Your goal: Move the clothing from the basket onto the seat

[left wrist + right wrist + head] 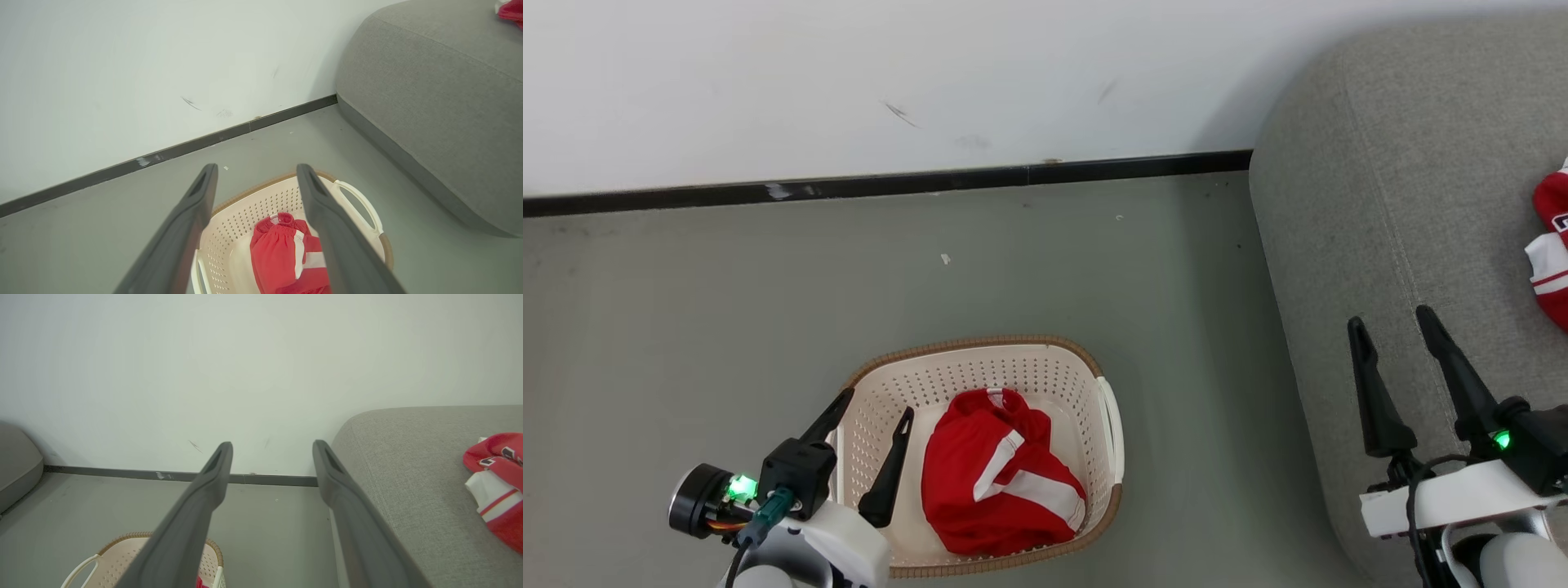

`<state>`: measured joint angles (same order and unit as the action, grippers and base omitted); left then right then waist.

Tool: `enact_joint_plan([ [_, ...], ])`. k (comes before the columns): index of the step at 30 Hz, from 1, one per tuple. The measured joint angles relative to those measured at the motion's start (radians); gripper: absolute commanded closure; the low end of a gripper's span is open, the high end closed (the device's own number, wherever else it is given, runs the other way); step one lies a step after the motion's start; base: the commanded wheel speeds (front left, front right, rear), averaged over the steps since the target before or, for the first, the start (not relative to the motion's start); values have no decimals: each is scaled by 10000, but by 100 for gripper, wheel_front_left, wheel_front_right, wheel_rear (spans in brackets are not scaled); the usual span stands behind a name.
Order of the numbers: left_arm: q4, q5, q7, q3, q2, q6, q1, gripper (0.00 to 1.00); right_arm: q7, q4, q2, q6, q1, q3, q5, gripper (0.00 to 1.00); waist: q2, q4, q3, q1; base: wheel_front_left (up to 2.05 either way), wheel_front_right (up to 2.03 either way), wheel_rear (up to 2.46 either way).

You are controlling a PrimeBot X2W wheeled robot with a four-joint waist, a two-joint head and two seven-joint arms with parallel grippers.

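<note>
A red garment with white stripes (1001, 482) (286, 257) lies crumpled in the cream perforated basket (1054, 380) (245, 220) on the floor. A second red and white garment (1553, 249) (498, 486) rests on the grey seat (1388, 204) (429, 102) (400, 477) at the right edge. My left gripper (877, 402) (256, 168) hangs open over the basket's left side, just left of the garment, holding nothing. My right gripper (1390, 315) (273, 444) is open and empty above the seat's front left part, left of the second garment.
The basket's rim and a white handle (81, 567) peek in at the bottom of the right wrist view. A white wall with a black baseboard (890, 184) runs behind. Grey floor (727, 327) lies between basket, wall and seat. Another grey cushion (16, 461) sits far left in the right wrist view.
</note>
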<state>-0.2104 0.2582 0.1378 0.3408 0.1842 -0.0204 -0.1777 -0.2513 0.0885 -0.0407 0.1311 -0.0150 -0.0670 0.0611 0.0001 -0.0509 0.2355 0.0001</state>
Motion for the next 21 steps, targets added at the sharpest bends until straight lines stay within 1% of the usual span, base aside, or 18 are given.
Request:
enact_joint_plan([
  [6,-612,-309,-134,364,-63,79,-636,0,-10,424,0,0,-366,-238,-17,0,0,-113,661,0,0,0,0],
  [7,-690,-366,-136,405,-96,146,-733,0,-10,489,0,0,-430,-267,-17,0,0,-135,777,0,0,0,0],
  [12,-1085,-646,-136,577,-221,159,-1244,0,-10,757,0,0,-858,-449,-17,0,0,-247,1386,0,0,0,0],
  [21,-1710,-836,-65,780,-380,261,-1938,0,-10,1156,-2,0,-1844,-366,-125,0,0,-453,2441,0,0,0,0],
])
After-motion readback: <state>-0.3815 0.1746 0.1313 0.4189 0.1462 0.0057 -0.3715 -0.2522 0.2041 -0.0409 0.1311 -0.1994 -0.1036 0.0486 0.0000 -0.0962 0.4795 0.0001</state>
